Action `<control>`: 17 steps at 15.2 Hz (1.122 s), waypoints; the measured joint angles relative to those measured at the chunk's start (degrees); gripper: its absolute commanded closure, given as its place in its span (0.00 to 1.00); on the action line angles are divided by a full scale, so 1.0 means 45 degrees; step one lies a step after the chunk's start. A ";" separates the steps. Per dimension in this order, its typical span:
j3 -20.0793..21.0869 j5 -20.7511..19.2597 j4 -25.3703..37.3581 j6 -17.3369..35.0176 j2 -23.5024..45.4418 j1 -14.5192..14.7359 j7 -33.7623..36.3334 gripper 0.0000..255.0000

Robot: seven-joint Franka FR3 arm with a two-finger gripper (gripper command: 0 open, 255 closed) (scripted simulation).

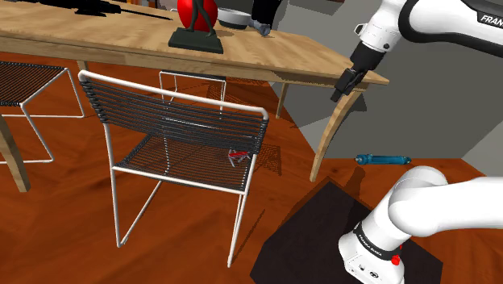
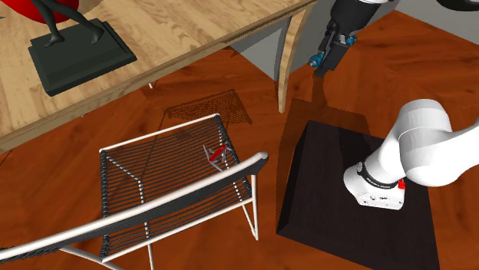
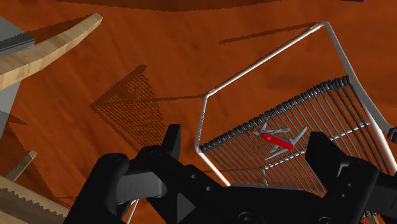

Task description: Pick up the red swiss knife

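On the chair (image 1: pixel 169 157) seat, thin black wires strung in a white tube frame: red swiss knife (image 3: pixel 278 140), slim, grey blades fanned out, close to one side edge of the seat, perhaps lying across several wires. Gripper (image 3: pixel 245 137) black and blocky, well above and apart from the chair, fingers spread wide, nothing between them. Open air over the seat; curved wooden table leg (image 1: pixel 332 125) beyond the chair.

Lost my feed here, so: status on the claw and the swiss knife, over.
Claw open, holding nothing. Red swiss knife on wire chair seat, untouched, blades fanned out. Nothing between them in wrist view.
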 measured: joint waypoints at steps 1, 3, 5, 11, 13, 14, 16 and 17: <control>0.0000 0.0000 0.0000 0.0000 0.0000 0.0000 0.0000 0.00; 0.0202 0.0134 -0.0174 0.0424 0.0343 0.0014 0.0367 0.00; 0.0421 0.0276 -0.0426 0.1038 0.0832 0.0009 0.0828 0.00; 0.1313 0.0768 -0.0672 0.2893 0.2812 0.0057 0.2520 0.00; 0.1543 0.0866 -0.0677 0.3541 0.3579 0.0042 0.3018 0.00; 0.1688 0.0921 -0.0629 0.3882 0.4026 0.0048 0.3307 0.00; 0.1944 0.0995 -0.0461 0.4436 0.4863 0.0046 0.3853 0.00; 0.2073 0.1020 -0.0392 0.4731 0.5288 0.0048 0.4135 0.00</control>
